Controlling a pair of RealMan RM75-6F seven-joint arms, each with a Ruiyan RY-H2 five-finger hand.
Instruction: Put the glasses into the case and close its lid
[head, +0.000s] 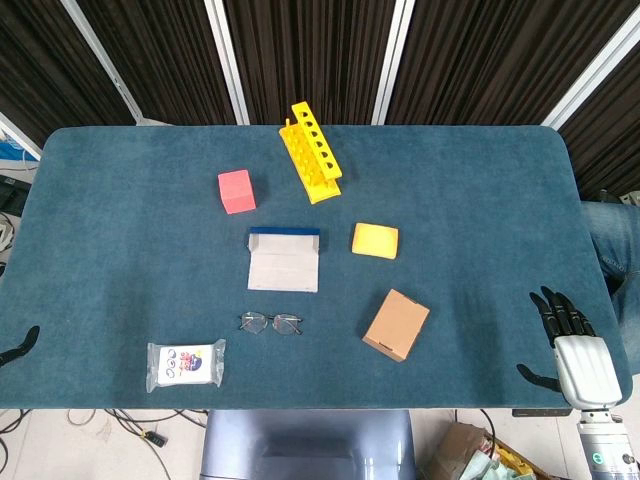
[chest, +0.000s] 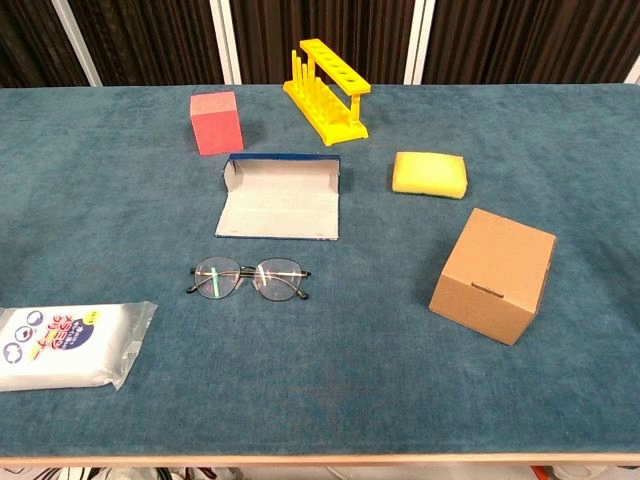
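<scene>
Thin-framed glasses (head: 271, 322) (chest: 248, 280) lie folded flat on the blue cloth, just in front of the case. The case (head: 284, 260) (chest: 280, 197) lies wide open, with a grey inside and a blue rim along its far edge, and nothing is in it. My right hand (head: 570, 340) hovers over the table's right front edge with its fingers spread and nothing in it, far from the glasses. Of my left hand (head: 20, 347) only a dark fingertip shows at the left edge. The chest view shows neither hand.
A pink cube (head: 237, 191) (chest: 216, 122) and a yellow tube rack (head: 312, 152) (chest: 327, 90) stand behind the case. To the right of the case are a yellow sponge (head: 375, 241) (chest: 430, 174) and a cardboard box (head: 396, 325) (chest: 494, 275). At the front left lies a wipes packet (head: 185, 365) (chest: 65, 345).
</scene>
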